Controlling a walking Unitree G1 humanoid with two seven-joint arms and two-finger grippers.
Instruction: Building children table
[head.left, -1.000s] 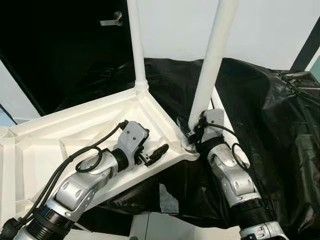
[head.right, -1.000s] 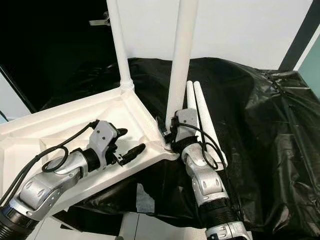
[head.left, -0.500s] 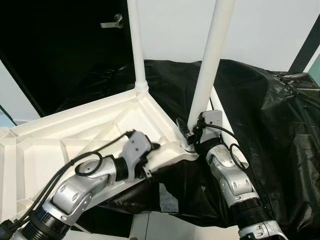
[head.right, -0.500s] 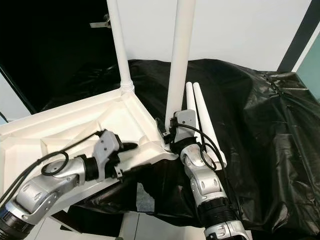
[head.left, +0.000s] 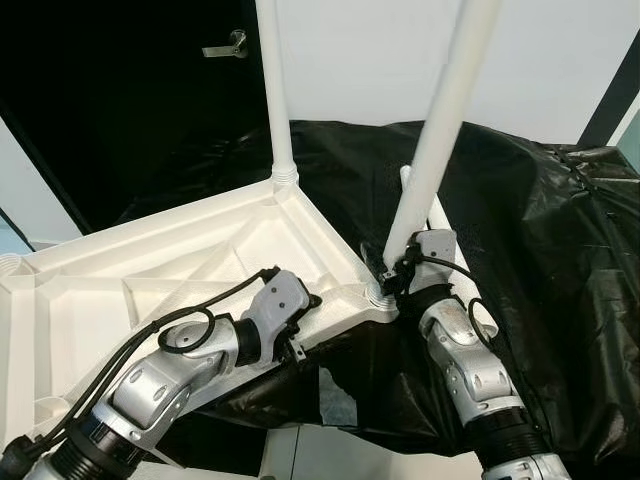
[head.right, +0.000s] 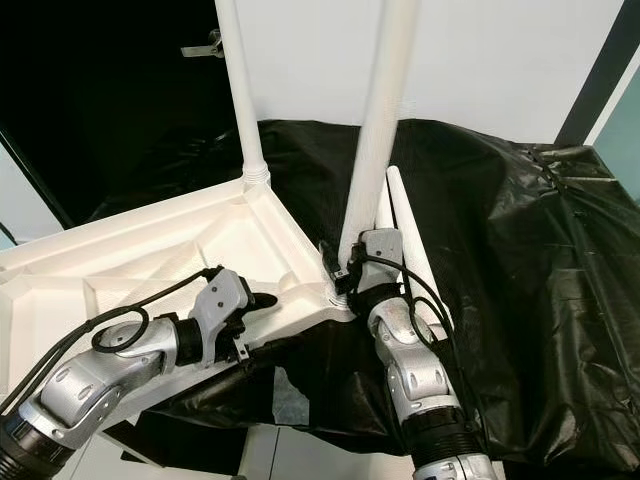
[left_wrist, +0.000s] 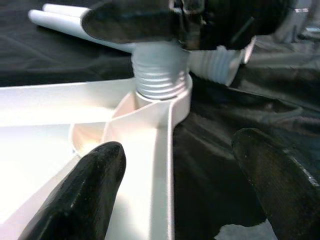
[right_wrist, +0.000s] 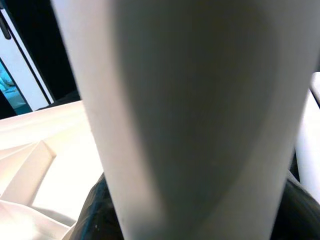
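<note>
The white tabletop (head.left: 130, 270) lies upside down on a black sheet, ribbed underside up. One white leg (head.left: 275, 100) stands screwed into its far corner. A second leg (head.left: 440, 130) sits in the near right corner socket (left_wrist: 160, 75), leaning to the right. My right gripper (head.left: 390, 272) is shut on this leg just above its ribbed base; the leg (right_wrist: 190, 100) sits between its fingers (right_wrist: 95, 210). My left gripper (head.left: 303, 322) is open and straddles the tabletop rim beside that corner, one finger (left_wrist: 95, 185) inside the rim, the other over the sheet. Two loose legs (head.left: 437, 215) lie behind my right arm.
The black sheet (head.left: 560, 230) covers the work surface and hangs over its front edge. A dark doorway with a metal handle (head.left: 225, 42) is at the back left, a white wall behind. A pale scrap (head.left: 335, 400) lies under the sheet's front fold.
My left gripper has moved from inside the tabletop to the rim near the right corner. The held leg's top has swung to the right.
</note>
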